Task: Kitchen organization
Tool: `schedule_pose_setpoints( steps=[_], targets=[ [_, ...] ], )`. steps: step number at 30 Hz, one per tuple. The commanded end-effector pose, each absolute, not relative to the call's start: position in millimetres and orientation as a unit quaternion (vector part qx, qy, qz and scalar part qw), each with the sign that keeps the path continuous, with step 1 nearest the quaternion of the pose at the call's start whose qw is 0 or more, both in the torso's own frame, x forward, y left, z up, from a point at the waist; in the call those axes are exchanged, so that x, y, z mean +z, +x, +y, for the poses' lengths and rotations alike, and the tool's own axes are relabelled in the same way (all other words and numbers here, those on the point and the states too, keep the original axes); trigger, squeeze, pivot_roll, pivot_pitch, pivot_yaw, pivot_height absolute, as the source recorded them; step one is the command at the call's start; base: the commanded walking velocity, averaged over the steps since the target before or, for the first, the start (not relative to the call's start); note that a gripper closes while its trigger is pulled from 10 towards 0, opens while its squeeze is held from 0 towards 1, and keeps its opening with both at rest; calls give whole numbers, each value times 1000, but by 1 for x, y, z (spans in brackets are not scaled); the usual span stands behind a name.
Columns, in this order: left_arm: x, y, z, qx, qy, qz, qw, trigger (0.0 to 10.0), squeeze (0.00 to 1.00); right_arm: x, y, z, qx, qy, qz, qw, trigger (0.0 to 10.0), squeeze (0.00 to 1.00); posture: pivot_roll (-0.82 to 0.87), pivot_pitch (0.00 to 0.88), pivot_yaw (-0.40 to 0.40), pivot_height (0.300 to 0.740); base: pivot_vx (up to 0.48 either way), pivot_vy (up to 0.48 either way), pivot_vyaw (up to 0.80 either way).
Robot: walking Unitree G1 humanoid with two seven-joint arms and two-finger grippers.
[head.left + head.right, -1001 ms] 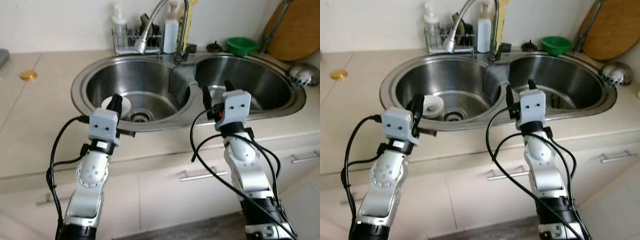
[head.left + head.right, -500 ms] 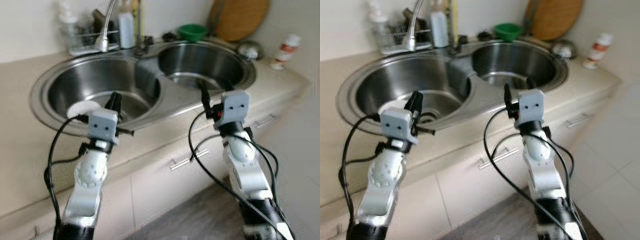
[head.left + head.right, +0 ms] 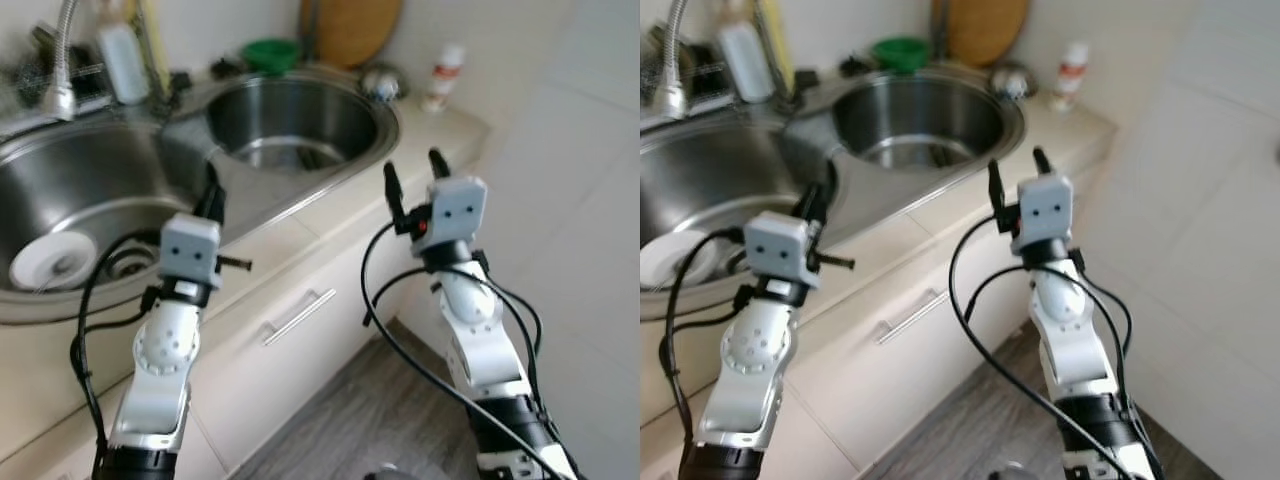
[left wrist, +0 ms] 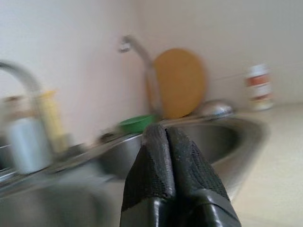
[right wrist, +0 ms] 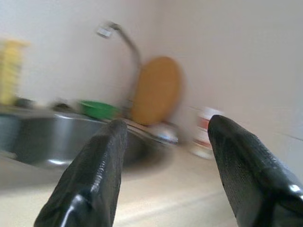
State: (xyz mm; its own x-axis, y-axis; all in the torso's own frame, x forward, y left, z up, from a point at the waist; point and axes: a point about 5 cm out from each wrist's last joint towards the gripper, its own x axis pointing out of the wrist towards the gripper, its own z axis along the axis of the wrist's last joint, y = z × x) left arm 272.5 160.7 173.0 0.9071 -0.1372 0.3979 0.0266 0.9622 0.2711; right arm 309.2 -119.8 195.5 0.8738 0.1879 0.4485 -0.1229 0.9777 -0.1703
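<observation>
- While both arms are raised before the counter with nothing held, keep turning right, away from the worktop, and slow down until the blurred view steadies.
- Left gripper (image 3: pixel 211 190): fingers pressed together, empty, above the near sink rim.
- Right gripper (image 3: pixel 411 174): fingers spread apart, empty, off the counter edge.
- Left basin (image 3: pixel 60 190): holds a white dish (image 3: pixel 50 262) beside the drain.
- Right basin (image 3: pixel 290 115): contents cannot be told.
- Far side: green bowl (image 3: pixel 270 50), wooden board (image 3: pixel 350 25), red-and-white bottle (image 3: pixel 444 75).
</observation>
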Motion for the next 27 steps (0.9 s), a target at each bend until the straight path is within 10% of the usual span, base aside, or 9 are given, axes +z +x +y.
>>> schedule_pose_setpoints(
  steps=[1, 12, 27],
  targets=[
    [170, 271, 155, -56, 133, -209, 967, 10000, 0, 196, 308, -126, 67, -66, -240, 966, 10000, 0, -33, 0, -27, 740, 0, -480, -800],
    [169, 271, 154, -58, 133, -208, 967, 10000, 0, 196, 308, -130, 55, -68, -240, 967, 10000, 0, -37, 0, -24, 740, 0, -471, -800],
    [169, 271, 154, -57, 130, -208, 968, 10000, 0, 196, 310, -136, 29, -67, -239, 968, 10000, 0, -37, 0, -26, 740, 0, 0, -800]
  ],
)
